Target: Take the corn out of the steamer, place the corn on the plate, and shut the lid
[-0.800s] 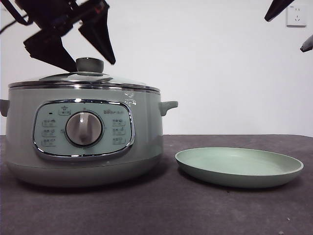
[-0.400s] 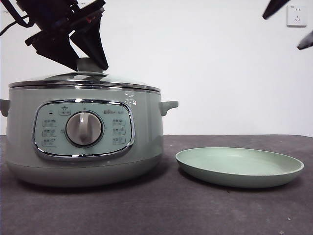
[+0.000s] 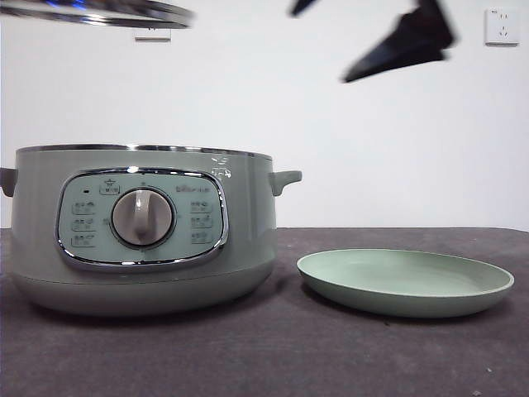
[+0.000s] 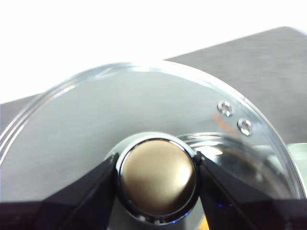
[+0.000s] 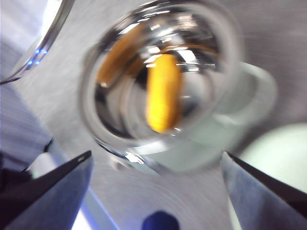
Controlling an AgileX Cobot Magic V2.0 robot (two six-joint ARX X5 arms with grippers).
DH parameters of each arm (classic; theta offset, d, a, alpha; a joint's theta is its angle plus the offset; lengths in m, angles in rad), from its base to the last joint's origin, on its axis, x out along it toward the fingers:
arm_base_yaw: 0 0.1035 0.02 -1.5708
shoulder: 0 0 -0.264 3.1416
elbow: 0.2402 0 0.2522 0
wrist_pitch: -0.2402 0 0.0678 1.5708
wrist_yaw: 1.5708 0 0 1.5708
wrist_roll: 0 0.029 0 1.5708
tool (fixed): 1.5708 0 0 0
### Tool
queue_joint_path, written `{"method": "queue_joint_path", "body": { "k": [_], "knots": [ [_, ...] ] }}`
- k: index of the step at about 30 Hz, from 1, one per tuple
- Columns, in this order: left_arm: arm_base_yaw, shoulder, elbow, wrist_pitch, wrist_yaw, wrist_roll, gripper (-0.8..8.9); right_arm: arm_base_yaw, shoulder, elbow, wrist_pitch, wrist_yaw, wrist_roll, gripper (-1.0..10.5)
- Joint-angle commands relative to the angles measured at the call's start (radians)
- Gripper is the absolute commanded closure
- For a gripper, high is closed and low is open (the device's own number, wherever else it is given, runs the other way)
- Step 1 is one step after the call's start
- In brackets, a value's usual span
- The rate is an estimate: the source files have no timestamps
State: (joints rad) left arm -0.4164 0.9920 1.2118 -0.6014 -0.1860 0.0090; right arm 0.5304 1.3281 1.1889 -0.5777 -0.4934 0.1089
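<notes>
Left gripper (image 4: 156, 175) jaws clamp lid (image 4: 144, 110) knob; panel writing unreadable.

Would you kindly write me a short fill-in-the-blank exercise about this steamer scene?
1. The left claw grips the lid by its ____.
2. Inside the open steamer lies the yellow ____.
3. The right claw hangs to the right of the steamer with jaws ____.
4. The plate holds ____.

Missing words: knob; corn; open; nothing

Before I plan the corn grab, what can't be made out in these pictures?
- Corn: hidden by the steamer wall in the front view; motion-blurred in the right wrist view.
- Lid: cut by the front view's top edge.
- Right end effector: a blurred dark shape in the front view.
</notes>
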Motion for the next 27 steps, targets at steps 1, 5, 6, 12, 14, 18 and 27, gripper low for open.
{"method": "queue_joint_path", "body": {
  "k": [1, 5, 6, 12, 14, 18, 27],
  "knots": [
    [0.000, -0.093, 0.008, 0.003, -0.055, 0.021, 8.22, 0.063, 0.130, 0.113, -0.027, 0.007, -0.031, 5.1],
    [0.000, -0.176, 0.008, -0.038, -0.102, 0.022, 8.22, 0.137, 0.302, 0.293, -0.113, 0.079, -0.085, 5.1],
    [0.000, -0.194, 0.008, -0.045, -0.108, 0.022, 8.22, 0.149, 0.340, 0.339, -0.138, 0.097, -0.100, 5.1],
    [0.000, -0.285, 0.008, -0.090, -0.131, 0.021, 8.22, 0.216, 0.586, 0.618, -0.271, 0.190, -0.167, 5.1],
    [0.000, -0.301, 0.008, -0.108, -0.131, 0.021, 8.22, 0.234, 0.655, 0.691, -0.303, 0.229, -0.188, 5.1],
    [0.000, -0.310, 0.008, -0.146, -0.131, 0.021, 8.22, 0.265, 0.773, 0.790, -0.333, 0.269, -0.212, 5.1],
    [-0.001, -0.310, 0.008, -0.179, -0.129, 0.021, 8.22, 0.296, 0.905, 0.806, -0.309, 0.319, -0.223, 5.1]
  ]
}}
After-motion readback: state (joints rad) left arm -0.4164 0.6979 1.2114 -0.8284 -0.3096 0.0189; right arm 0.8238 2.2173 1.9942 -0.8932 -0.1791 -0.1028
